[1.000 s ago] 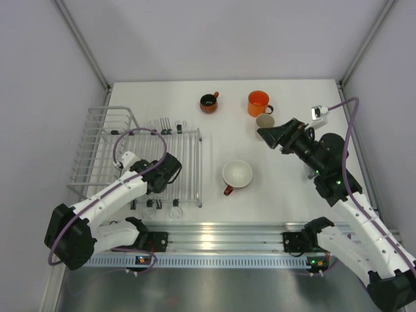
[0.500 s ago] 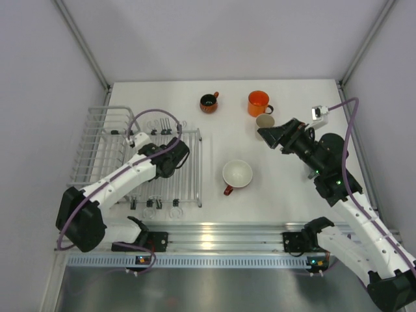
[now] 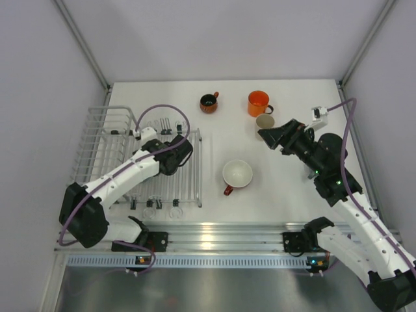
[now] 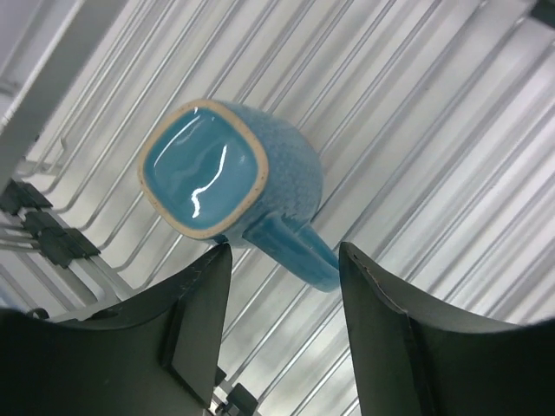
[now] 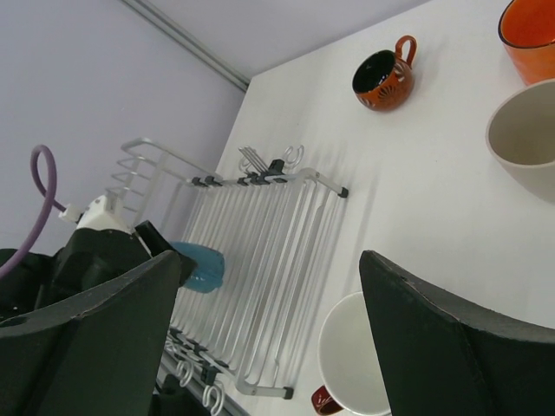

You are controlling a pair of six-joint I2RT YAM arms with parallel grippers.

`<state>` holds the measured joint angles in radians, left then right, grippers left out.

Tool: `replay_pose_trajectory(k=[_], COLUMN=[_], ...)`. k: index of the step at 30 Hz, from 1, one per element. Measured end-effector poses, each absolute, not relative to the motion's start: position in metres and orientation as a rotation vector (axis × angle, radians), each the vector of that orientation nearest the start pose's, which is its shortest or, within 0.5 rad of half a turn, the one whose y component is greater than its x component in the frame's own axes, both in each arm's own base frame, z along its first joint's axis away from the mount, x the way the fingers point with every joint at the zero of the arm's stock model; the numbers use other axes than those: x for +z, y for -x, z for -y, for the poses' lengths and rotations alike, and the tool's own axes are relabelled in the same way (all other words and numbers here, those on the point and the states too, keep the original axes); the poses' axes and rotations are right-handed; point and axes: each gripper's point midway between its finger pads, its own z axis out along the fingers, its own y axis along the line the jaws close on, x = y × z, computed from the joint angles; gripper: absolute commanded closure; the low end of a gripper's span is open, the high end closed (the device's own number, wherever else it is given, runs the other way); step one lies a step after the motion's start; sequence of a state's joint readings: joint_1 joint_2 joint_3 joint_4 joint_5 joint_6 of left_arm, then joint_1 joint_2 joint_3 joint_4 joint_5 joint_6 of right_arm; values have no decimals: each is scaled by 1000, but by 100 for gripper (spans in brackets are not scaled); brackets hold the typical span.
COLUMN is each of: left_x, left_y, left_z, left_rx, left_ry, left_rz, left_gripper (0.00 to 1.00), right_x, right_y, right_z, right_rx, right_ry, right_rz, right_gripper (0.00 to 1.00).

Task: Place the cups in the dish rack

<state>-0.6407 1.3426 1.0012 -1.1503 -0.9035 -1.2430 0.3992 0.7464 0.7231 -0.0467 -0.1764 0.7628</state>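
While the grey-blue mug (image 4: 230, 169) lies on the slats of the dish rack (image 4: 451, 130) just beyond my left gripper (image 4: 284, 286), handle pointing into its parted, empty jaws, my right gripper (image 5: 270, 260) gapes wide, holding nothing, the cream-beige mug (image 5: 529, 139) just past it, seemingly next.

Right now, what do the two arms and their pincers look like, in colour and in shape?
The left arm and the right arm have white shells and black joints. A purple cable loops along each. The left pincer and the right pincer are black, with broad, tapering fingers.
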Motion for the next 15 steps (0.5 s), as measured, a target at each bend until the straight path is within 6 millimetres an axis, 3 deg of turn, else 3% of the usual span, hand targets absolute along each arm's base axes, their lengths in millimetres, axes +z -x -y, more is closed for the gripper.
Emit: replay_pose_trajectory(k=[7, 8, 10, 11, 15], left_x=[169, 172, 177, 178, 165], left_y=[-257, -259, -266, -269, -286], left_z=[52, 53, 58, 59, 66], left_rx=[569, 578, 606, 632, 766], left_ry=[567, 541, 499, 474, 375], left_rz=[-2134, -2131, -2123, -2123, -2132], left_gripper=[48, 61, 73, 100, 100], right_x=[299, 298, 298, 298, 299], right_y=[-264, -264, -264, -264, -263], right_z=[-175, -175, -175, -175, -175], right_rx=[1014, 1013, 1013, 1013, 1010], right_ry=[-172, -172, -171, -171, -168], right_rz=[-1740, -1741, -1741, -1741, -1740], right_gripper=[15, 15, 15, 15, 15])
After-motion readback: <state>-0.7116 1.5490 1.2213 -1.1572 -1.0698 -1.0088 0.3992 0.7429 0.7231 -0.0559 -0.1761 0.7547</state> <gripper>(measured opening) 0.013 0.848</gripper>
